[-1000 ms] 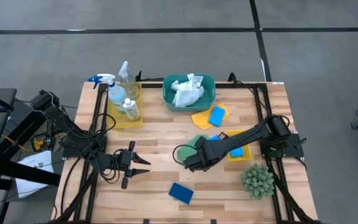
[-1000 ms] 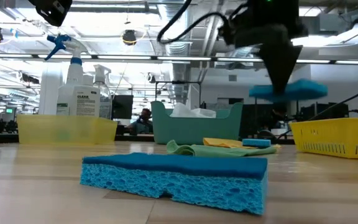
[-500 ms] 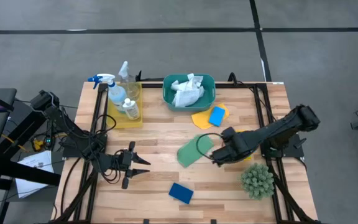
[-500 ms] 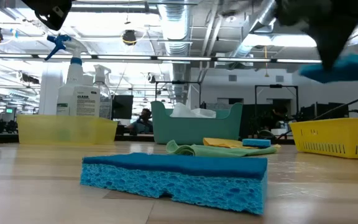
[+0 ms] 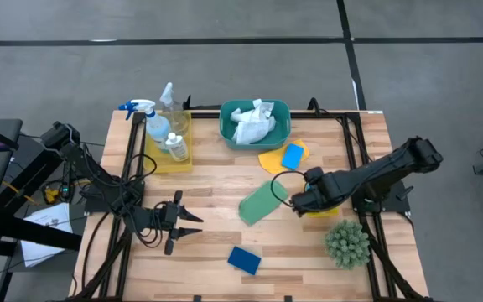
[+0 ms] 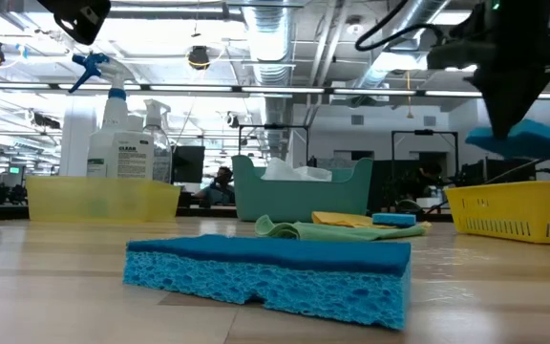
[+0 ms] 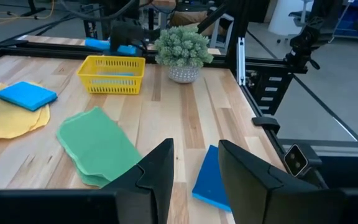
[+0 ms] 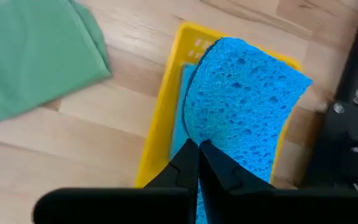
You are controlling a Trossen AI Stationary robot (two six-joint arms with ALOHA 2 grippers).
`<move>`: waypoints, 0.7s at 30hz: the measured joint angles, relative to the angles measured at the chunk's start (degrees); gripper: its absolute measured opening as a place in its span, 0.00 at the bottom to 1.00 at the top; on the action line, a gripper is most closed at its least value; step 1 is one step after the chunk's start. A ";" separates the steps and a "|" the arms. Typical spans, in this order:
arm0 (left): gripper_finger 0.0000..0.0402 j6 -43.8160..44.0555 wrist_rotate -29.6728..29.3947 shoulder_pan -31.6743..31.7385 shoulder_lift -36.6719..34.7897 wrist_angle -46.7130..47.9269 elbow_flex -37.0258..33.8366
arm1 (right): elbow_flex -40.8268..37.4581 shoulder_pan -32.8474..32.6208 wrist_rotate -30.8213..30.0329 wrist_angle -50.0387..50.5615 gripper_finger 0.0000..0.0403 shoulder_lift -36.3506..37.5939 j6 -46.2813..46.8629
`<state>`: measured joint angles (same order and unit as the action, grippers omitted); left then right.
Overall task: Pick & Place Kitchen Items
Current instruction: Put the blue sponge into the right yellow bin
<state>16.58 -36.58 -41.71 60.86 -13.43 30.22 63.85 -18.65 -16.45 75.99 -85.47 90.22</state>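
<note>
My right gripper (image 5: 304, 198) hangs over the small yellow tray (image 5: 324, 210) at the table's right, shut on a light-blue sponge (image 8: 244, 93). My left gripper (image 5: 193, 225) waits open above the table's left half, touching nothing. A dark-blue sponge (image 5: 244, 260) lies flat near the front edge. The green cloth (image 5: 262, 204) lies spread at mid-table. Beyond it another light-blue sponge (image 5: 293, 156) rests on the yellow cloth (image 5: 271, 160). The white cloth (image 5: 252, 124) sits in the teal basin (image 5: 227, 126). The spray bottle (image 5: 151, 119) and small bottles stand in the far-left yellow tray (image 5: 183, 155). My right gripper pinches one edge of the light-blue sponge (image 8: 196, 132) between its two shut fingers, which point steeply down from above. The sponge reaches out sideways from the fingertips (image 6: 533, 139). It is lifted clear, above the yellow tray's rim (image 6: 504, 196).
A spiky green plant (image 5: 347, 243) in a pot stands at the front right, close to the small yellow tray. Black frame rails (image 5: 355, 138) run along the table's right and left sides. Bare wood shows between the green cloth and my left gripper.
My right gripper has carried the light-blue sponge toward the table's right edge, from over the green cloth to above the small yellow tray, rolling its wrist on the way. The sponge has stayed lifted, and the green cloth now lies uncovered.
</note>
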 joint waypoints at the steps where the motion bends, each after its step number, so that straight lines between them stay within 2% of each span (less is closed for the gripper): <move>1: 0.30 0.00 0.00 0.00 0.00 0.01 0.00 | -0.38 0.35 -0.03 -0.47 0.00 -0.20 -0.35; 11: 0.30 0.00 0.00 -0.01 0.00 0.26 0.00 | -5.40 3.34 3.78 -3.85 0.00 -0.09 -6.00; 15: 0.30 0.00 0.00 0.00 0.00 0.13 0.00 | -8.79 4.99 5.75 -8.89 0.00 -0.13 -8.78; 21: 0.30 0.15 0.00 0.00 0.00 0.11 0.00 | -11.79 6.95 6.13 -11.65 0.00 -0.11 -10.52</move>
<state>16.73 -36.58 -41.71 60.86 -13.31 30.22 52.06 -11.70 -10.33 64.34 -85.58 79.69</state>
